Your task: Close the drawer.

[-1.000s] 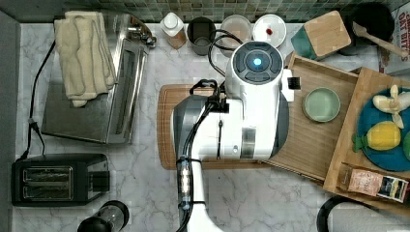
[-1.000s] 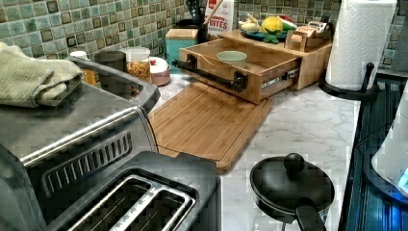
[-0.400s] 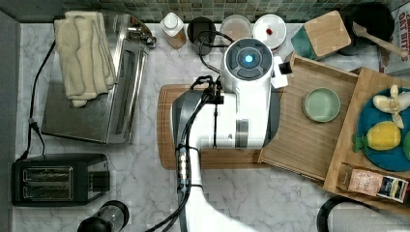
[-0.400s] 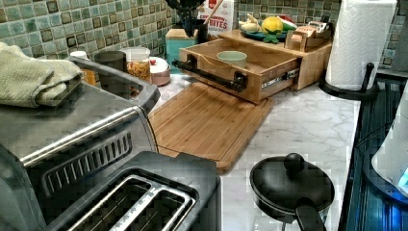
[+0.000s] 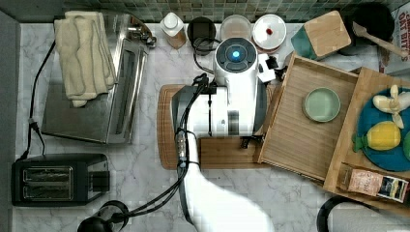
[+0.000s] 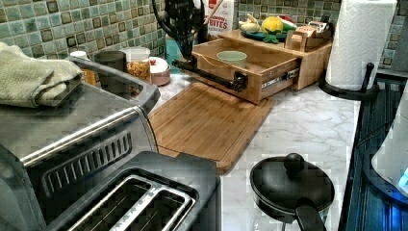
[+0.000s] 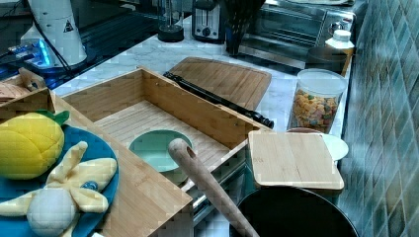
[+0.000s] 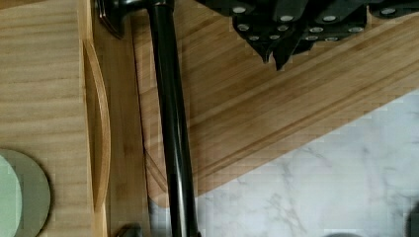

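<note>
The drawer (image 5: 300,140) is a shallow bamboo tray pulled out from under the wooden shelf, with a green bowl (image 5: 321,104) on its floor. A black bar handle (image 6: 211,74) runs along its front wall. In the left view my gripper (image 6: 186,54) hangs fingers-down at the far end of the handle (image 8: 170,123). In the wrist view my gripper (image 8: 275,57) is shut, empty and over the cutting board (image 8: 257,113), beside the handle and apart from it. The white arm (image 5: 232,96) hides the middle of the handle in the top view.
A cutting board (image 6: 207,120) lies in front of the drawer. Jars (image 5: 237,26) and a lidded box (image 5: 326,34) line the back wall. A toaster oven (image 5: 92,96) and toaster (image 5: 58,179) stand at the top view's left. A paper towel roll (image 6: 365,43) and pot lid (image 6: 291,185) are nearby.
The arm has moved towards the jars at the top view's upper edge. The gripper has come down into the left view beside the handle's far end. The drawer has not moved.
</note>
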`<action>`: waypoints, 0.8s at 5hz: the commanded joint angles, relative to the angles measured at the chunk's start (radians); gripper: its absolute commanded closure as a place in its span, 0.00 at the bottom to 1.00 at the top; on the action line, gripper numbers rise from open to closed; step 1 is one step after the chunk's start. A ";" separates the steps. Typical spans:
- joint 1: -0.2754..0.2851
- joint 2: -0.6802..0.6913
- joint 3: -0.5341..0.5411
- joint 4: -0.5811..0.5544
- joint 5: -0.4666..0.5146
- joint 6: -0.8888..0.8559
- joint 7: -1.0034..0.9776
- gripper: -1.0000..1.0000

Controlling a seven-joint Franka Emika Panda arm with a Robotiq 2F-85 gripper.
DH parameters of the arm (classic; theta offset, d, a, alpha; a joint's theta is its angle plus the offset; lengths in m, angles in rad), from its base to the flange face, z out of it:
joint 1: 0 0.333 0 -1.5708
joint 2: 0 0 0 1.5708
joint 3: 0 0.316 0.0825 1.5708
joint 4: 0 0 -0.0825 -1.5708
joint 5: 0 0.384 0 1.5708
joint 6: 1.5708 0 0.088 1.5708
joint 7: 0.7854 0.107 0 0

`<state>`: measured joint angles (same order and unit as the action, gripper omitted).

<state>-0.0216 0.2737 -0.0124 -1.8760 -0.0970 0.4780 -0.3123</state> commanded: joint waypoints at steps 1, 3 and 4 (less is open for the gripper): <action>0.017 0.017 -0.010 -0.048 -0.151 0.150 -0.081 1.00; 0.021 0.116 -0.012 0.015 -0.212 0.158 -0.056 1.00; -0.011 0.126 -0.003 0.015 -0.176 0.166 -0.114 1.00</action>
<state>-0.0163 0.3992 -0.0168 -1.9482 -0.2871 0.6396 -0.3833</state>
